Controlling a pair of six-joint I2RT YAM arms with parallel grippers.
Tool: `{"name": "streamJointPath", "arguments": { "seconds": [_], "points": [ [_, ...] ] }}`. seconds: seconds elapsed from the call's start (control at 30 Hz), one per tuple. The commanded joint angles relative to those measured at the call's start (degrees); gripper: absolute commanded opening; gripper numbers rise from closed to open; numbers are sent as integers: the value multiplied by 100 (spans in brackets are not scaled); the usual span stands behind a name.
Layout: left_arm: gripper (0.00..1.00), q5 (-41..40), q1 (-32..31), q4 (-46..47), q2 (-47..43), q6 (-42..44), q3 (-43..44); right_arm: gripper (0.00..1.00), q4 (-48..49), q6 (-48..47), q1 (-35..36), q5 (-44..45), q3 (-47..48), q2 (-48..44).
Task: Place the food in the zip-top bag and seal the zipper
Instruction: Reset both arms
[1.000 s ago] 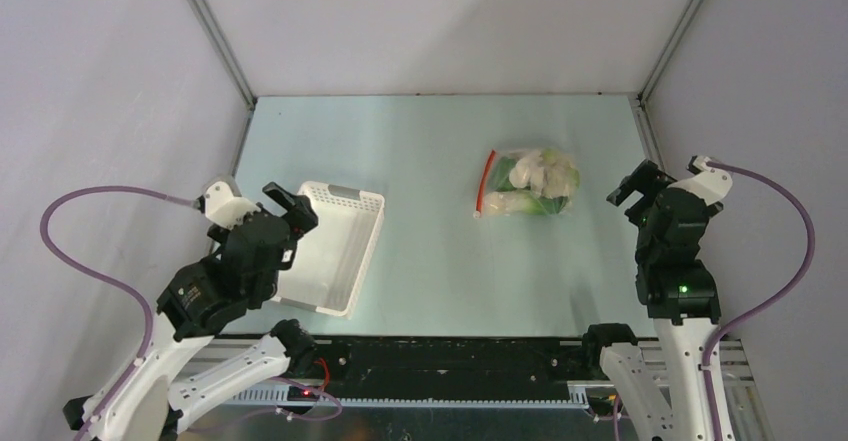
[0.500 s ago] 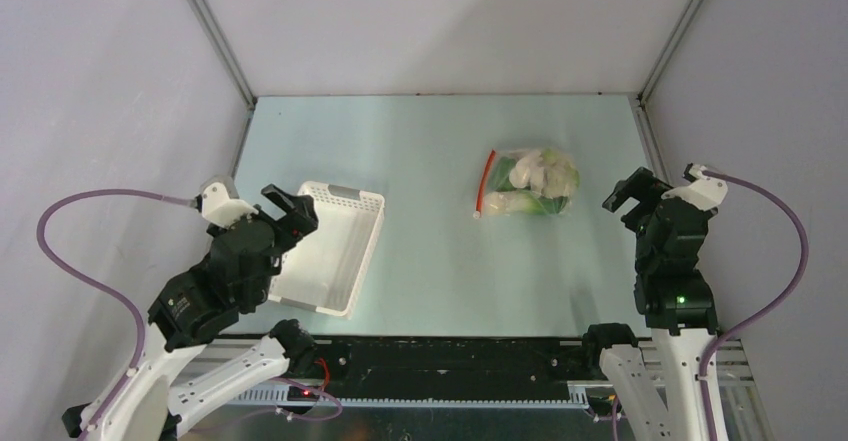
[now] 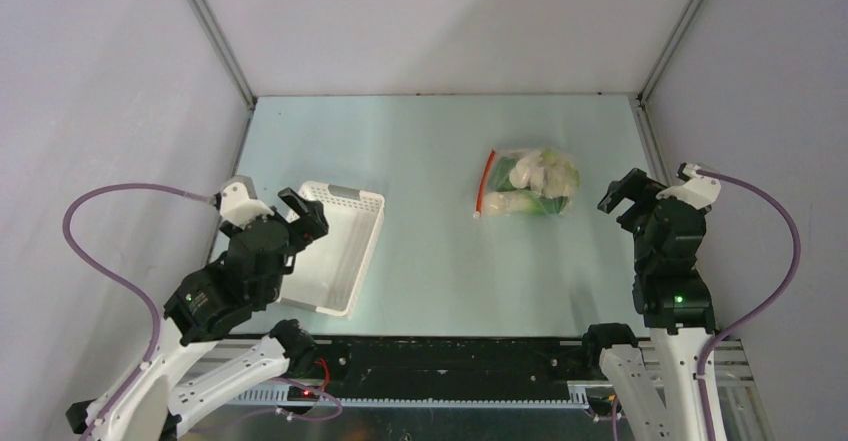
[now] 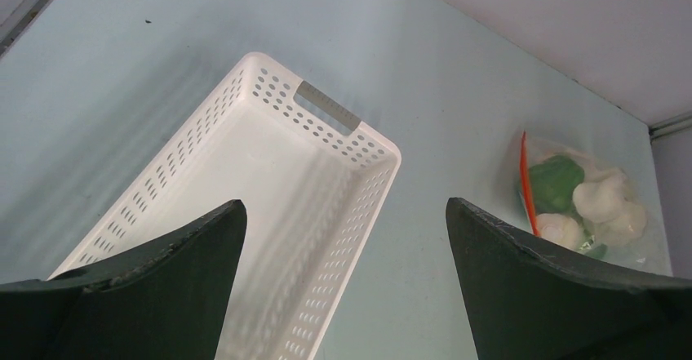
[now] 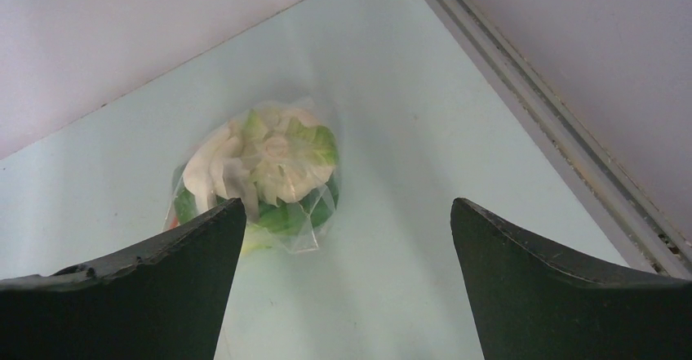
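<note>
The bag (image 3: pixel 530 199) lies on the right half of the table (image 3: pixel 430 141), exactly where it lay a second ago; nothing has nudged it. The food (image 3: pixel 540 171) is inside it, white pieces over green leaves, and I see none loose outside. The zipper (image 3: pixel 487 174) runs straight along the bag's left edge. It looks pressed flat, though I cannot tell whether it is sealed along its whole length.

What has changed is me. My right gripper (image 3: pixel 625 193) has shifted a little toward the near edge, jaws wide and holding nothing, near the bag but clear of it. My left gripper (image 3: pixel 302 214), just as wide and empty, has moved slightly and hovers at the left side of the basket (image 3: pixel 345 251), where I see no food left.

I judge the job done, or nearly so — neither arm is reaching for the bag.
</note>
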Motion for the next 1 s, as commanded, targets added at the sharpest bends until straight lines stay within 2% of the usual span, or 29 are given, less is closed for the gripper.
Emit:
{"name": "streamJointPath", "arguments": {
  "seconds": [0.0, 0.53, 0.97],
  "points": [
    [98, -253, 35, 213, -5, 93, -210, 100, 313, -103, -27, -49, -22, -69],
    [98, -535, 36, 755, -156, 252, -722, 100, 314, -138, -31, -12, -18, -35],
    [98, -666, 32, 939, -148, 282, -711, 100, 311, -145, -27, 25, -18, -137]
  ]
}}
